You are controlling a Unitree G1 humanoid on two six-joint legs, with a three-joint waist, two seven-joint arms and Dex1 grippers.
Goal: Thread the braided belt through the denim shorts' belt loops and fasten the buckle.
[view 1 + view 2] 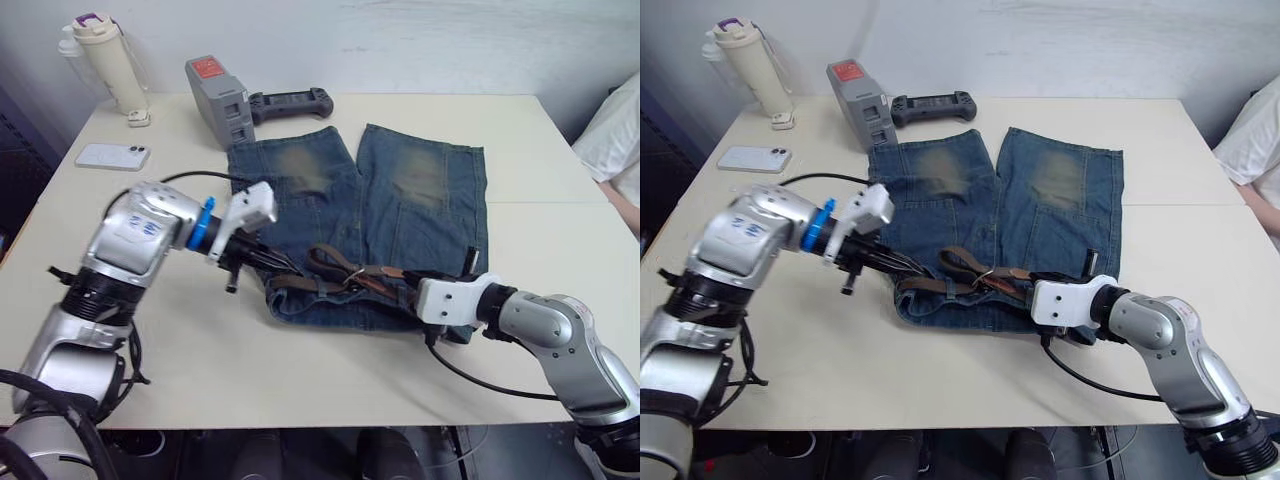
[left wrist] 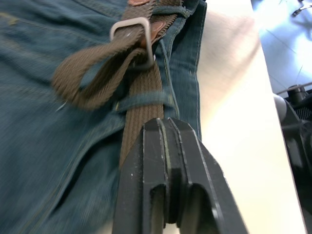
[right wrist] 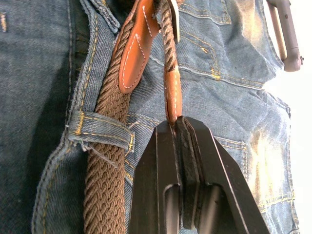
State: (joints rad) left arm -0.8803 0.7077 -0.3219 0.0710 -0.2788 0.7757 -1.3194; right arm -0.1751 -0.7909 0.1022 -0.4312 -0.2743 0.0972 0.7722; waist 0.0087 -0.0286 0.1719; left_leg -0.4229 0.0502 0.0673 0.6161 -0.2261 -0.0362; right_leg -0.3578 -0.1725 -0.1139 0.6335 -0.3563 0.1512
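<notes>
The denim shorts point(image 1: 400, 210) lie flat mid-table, waistband toward me. The braided belt point(image 1: 335, 270) runs along the waistband under a belt loop point(image 2: 144, 100), with a slack loop of webbing bunched beside the silver buckle point(image 2: 130, 30). My left gripper point(image 1: 268, 262) reaches in from the left, its fingers point(image 2: 146, 161) shut just above the belt at the waistband edge. Coming from the right, my right gripper point(image 3: 178, 122) is shut on the belt's tan leather end point(image 3: 173, 92), just past another belt loop point(image 3: 100, 131).
Behind the shorts stand a grey box point(image 1: 218, 98) and a black controller point(image 1: 290, 102). A white phone point(image 1: 112, 156) and a cream bottle point(image 1: 108, 60) sit at the far left. A person's white sleeve point(image 1: 615, 140) shows at the right edge.
</notes>
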